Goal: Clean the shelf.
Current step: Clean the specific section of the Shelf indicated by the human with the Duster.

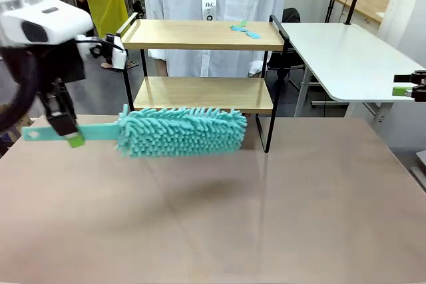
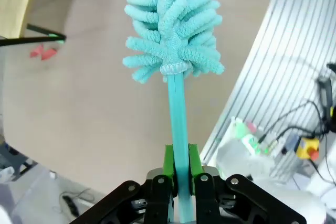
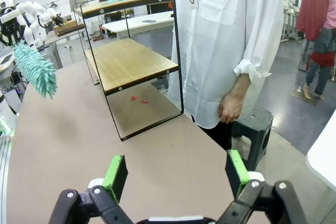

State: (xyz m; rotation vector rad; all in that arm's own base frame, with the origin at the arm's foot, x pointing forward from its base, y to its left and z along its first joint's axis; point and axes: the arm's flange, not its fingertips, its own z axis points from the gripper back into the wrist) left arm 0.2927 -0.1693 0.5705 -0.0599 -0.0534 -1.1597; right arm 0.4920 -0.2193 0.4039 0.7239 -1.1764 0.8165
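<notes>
The shelf (image 1: 200, 35) stands at the table's far side, two light wooden boards in a black frame; it also shows in the right wrist view (image 3: 131, 62). Turquoise scraps (image 1: 245, 29) lie on its top board. Red scraps (image 3: 137, 98) lie on the table under the lower board, also seen from the left wrist (image 2: 43, 52). My left gripper (image 1: 70, 134) is shut on the handle of a turquoise fluffy duster (image 1: 183, 131), held level in front of the lower board. The left wrist view shows the green pads (image 2: 168, 160) clamping the handle. My right gripper (image 3: 176, 174) is open and empty at the table's right edge (image 1: 407, 89).
A person in a white coat (image 3: 226, 40) stands close behind the shelf, one hand (image 3: 229, 106) hanging by the table edge. A white table (image 1: 346, 51) sits at the back right, a dark stool (image 3: 252, 124) beside the person. The brown tabletop (image 1: 219, 217) spreads in front.
</notes>
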